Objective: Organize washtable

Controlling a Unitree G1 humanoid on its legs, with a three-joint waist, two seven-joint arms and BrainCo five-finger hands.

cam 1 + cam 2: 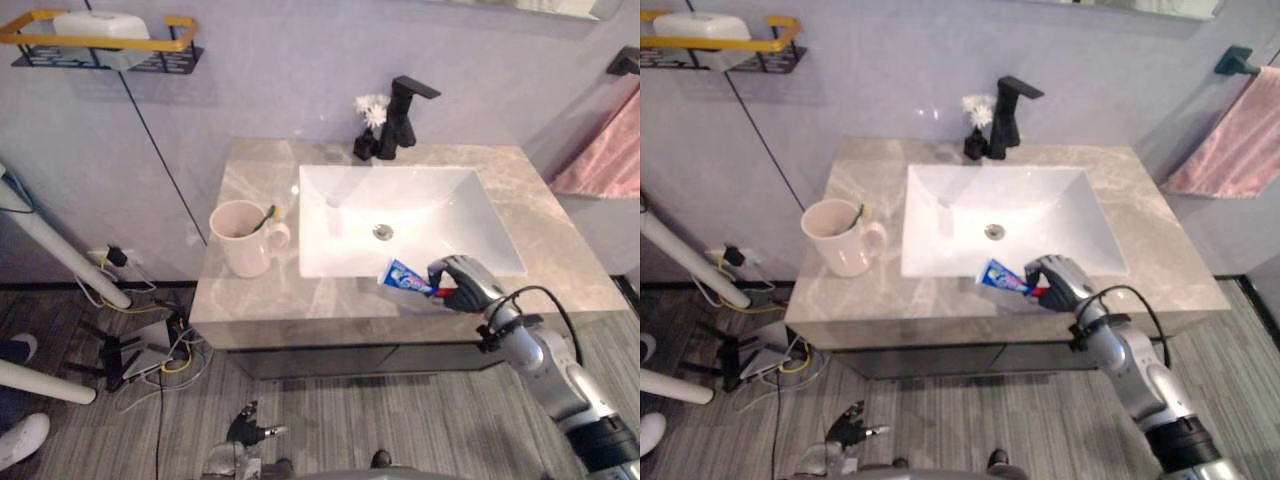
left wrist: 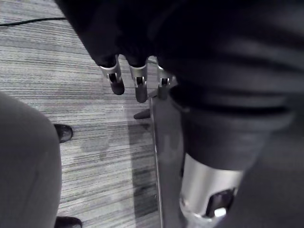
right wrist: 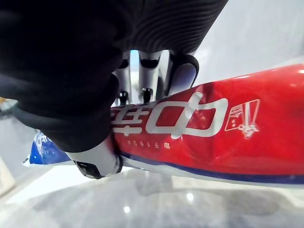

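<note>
Grey-veined stone, polished to a shine, makes up the counter (image 1: 545, 215), with a white rectangular sink (image 1: 420, 205) sunk into it. The right hand (image 1: 465, 283) hangs over the counter's front strip, and its fingers (image 3: 183, 71) and thumb are curled tight round a toothpaste tube (image 1: 408, 278). The tube is glossy and soft-sided, red where the fingers clamp it and blue and white toward its flat crimped end. That end sticks out of the fingers toward the robot's left, over the sink's front rim. Whether the tube touches the stone cannot be told.

Just beyond the fingers lies the sink's smooth sloping basin. Far past it stand an angular matt black faucet (image 1: 405, 115) and a small sprig of white flowers (image 1: 372, 108). Well apart from the fingers, to the robot's left, a rounded cream mug (image 1: 240, 240) holds a toothbrush (image 1: 266, 216). The left hand (image 1: 247, 425) hangs low over the striped grey floor (image 2: 95, 142), fingers loose and apart, holding nothing.
</note>
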